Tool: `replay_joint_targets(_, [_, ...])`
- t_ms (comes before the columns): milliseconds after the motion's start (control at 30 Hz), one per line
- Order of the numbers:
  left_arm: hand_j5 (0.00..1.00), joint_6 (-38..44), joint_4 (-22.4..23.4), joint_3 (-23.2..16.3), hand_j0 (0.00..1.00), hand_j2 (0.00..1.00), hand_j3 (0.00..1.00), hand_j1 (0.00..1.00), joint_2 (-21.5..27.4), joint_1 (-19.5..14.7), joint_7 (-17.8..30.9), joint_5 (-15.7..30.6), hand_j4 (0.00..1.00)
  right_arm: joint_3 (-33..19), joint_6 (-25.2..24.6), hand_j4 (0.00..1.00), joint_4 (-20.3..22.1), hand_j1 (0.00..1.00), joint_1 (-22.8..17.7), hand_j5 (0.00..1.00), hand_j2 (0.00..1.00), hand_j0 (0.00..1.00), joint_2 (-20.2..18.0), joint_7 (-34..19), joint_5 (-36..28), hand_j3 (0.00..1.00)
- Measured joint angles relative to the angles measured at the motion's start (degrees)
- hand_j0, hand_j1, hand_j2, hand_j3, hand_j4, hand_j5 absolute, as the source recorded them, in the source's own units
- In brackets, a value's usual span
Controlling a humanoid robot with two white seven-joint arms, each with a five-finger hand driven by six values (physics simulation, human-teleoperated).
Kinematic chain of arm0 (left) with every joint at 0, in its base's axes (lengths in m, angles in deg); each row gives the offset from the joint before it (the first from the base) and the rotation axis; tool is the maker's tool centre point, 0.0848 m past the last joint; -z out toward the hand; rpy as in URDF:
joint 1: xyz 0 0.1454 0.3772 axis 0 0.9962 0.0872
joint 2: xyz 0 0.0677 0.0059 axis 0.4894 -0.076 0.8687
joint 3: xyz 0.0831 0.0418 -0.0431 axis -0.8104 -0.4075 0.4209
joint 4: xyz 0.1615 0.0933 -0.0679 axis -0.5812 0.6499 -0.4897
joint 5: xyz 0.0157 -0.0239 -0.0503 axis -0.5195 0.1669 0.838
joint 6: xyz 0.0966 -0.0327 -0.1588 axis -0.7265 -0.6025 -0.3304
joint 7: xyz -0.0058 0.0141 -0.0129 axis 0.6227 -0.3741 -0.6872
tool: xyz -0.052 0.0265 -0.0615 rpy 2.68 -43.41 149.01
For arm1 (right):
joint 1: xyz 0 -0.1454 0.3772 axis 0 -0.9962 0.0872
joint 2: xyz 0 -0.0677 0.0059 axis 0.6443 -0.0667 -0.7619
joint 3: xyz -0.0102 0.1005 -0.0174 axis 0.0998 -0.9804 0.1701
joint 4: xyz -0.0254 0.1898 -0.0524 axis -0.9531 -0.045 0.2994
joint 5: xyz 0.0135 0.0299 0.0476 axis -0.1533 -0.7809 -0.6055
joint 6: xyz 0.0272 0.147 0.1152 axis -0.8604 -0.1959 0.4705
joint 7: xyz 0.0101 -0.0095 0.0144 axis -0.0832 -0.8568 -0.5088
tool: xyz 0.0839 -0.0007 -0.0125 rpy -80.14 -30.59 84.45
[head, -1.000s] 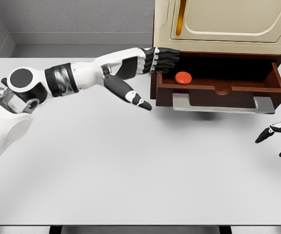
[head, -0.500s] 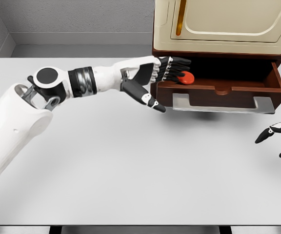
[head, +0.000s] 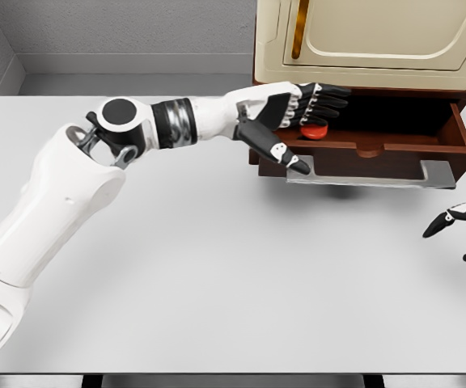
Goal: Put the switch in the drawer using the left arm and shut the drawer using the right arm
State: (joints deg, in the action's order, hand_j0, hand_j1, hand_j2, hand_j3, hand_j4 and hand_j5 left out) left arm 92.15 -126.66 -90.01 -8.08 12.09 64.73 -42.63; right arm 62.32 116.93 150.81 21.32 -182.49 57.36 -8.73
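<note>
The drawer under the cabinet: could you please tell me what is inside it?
A red switch lies inside the open drawer, near its left end. The left hand reaches over it and covers its upper part. The front wall hides the drawer's floor, which is otherwise in shadow.

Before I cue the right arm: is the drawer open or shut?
Open. The drawer sticks out under the cabinet, with the red switch inside and the left hand reaching over it.

White table (head: pixel 217 283) (matte), cabinet (head: pixel 370 48) at its far edge
</note>
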Motion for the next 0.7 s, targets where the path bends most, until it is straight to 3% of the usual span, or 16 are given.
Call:
replay_joint_targets(100, [1.00, 0.0, -2.0, 0.4, 1.00, 1.00, 1.00, 1.00, 0.9, 0.4, 0.0, -0.1, 1.00, 0.0, 0.0, 0.69, 0.0, 0.69, 0.0, 0.69, 0.69, 0.69, 0.0, 0.0, 0.0, 0.69])
replay_joint_targets(400, [1.00, 0.0, -6.2, 1.2, 1.00, 1.00, 1.00, 1.00, 10.0, 2.1, 0.0, 4.3, 1.00, 0.0, 0.0, 0.69, 0.0, 0.69, -0.1, 0.69, 0.69, 0.69, 0.0, 0.0, 0.0, 0.69])
replay_joint_targets(700, [1.00, 1.2, -6.2, 1.0, 1.00, 1.00, 1.00, 1.00, 10.4, 2.2, 0.0, 4.4, 1.00, 0.0, 0.0, 0.69, 0.0, 0.69, -0.3, 0.69, 0.69, 0.69, 0.0, 0.0, 0.0, 0.69])
